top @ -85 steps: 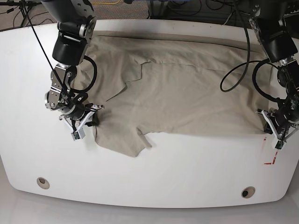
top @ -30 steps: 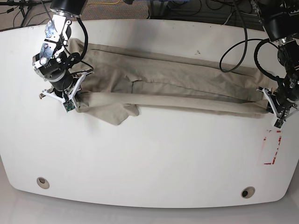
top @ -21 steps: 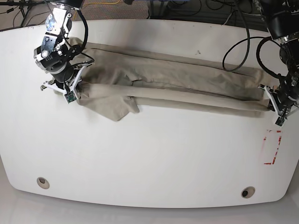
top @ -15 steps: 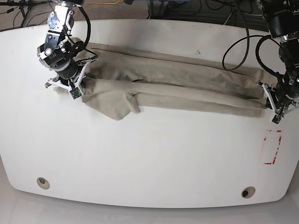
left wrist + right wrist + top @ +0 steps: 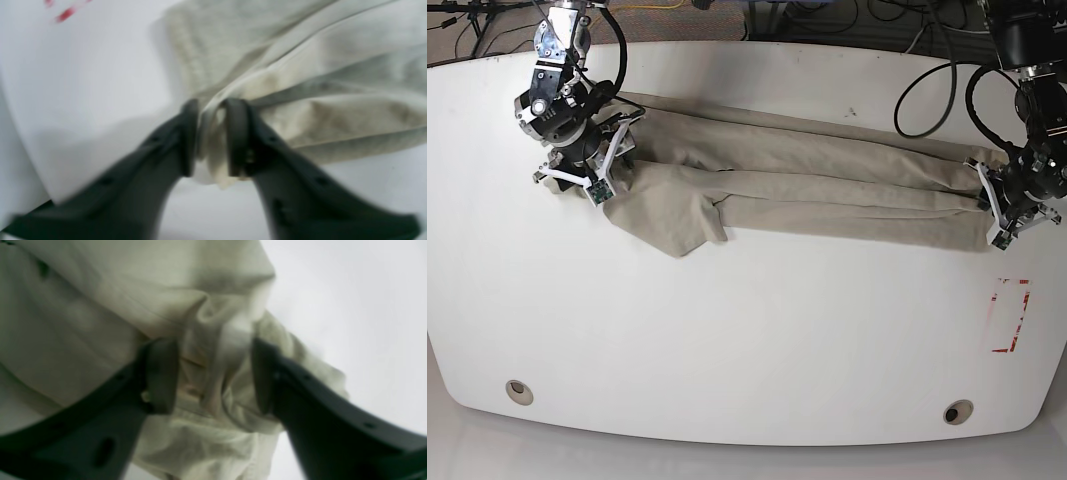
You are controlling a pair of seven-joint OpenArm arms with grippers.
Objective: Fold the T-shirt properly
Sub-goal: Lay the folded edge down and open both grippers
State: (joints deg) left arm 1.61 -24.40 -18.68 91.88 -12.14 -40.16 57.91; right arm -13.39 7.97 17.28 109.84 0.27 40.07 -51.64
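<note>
The wide white rounded surface [image 5: 747,340] lies mostly bare toward its front edge, with two small round holes [image 5: 519,390] and a red outlined rectangle [image 5: 1010,316] near the left arm's side. Farther back, the wrinkled beige cloth T-shirt [image 5: 807,185] lies in a long band. The left end effector [image 5: 208,136] has its jaws slightly apart around a bunched hem, seemingly loosely, though blur hides any contact. The right end effector [image 5: 213,373] stands wide apart around cloth. Beyond the surface, dark cables [image 5: 847,25] cross the floor.

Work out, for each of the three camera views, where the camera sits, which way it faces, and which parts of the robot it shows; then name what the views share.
Base: mounted high at the table's near side, looking down on the white table, the T-shirt and both arms.
Left wrist: on the left arm, looking along the left gripper, its dark fingers either side of a bunched shirt edge; red tape shows beyond.
Right wrist: on the right arm, looking along the right gripper, jaws apart around gathered cloth.
Shared: all three show the T-shirt and the table; red tape appears in base and left wrist.
</note>
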